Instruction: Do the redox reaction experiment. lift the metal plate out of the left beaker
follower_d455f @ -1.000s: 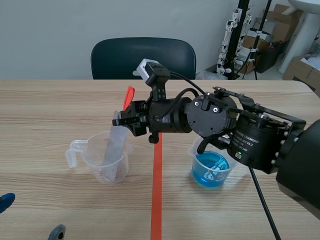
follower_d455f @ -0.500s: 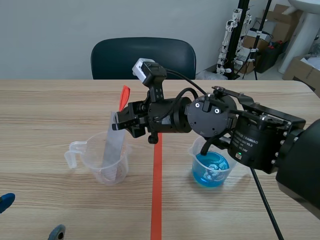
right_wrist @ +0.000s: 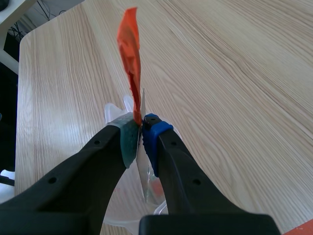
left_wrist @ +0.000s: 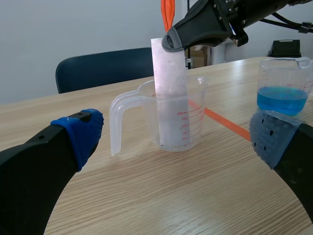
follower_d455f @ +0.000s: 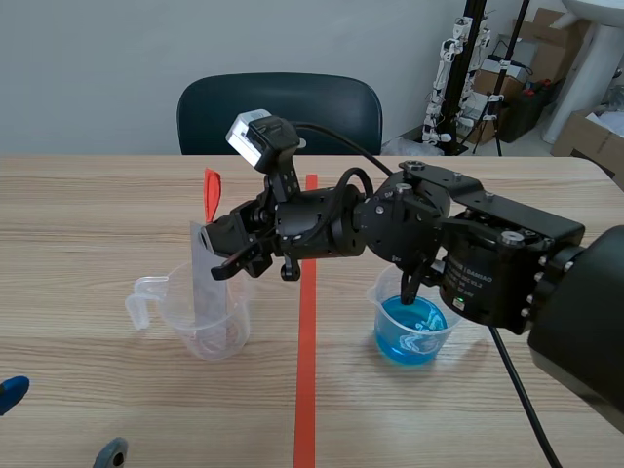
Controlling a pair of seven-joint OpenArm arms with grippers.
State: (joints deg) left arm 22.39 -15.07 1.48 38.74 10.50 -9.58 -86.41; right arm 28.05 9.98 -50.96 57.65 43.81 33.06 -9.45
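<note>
Clamping the flat grey metal plate (follower_d455f: pixel 208 278) near its top, the right gripper (right_wrist: pixel 142 128) hides that edge; the plate's foot shows dimly inside the clear plastic beaker (follower_d455f: pixel 174 304), left of centre. The left gripper (left_wrist: pixel 176 138) gapes empty.

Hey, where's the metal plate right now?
In the scene view the metal plate stands nearly upright left of the orange tape line, its lower end inside the clear beaker and its top end clamped by the right gripper.
</note>
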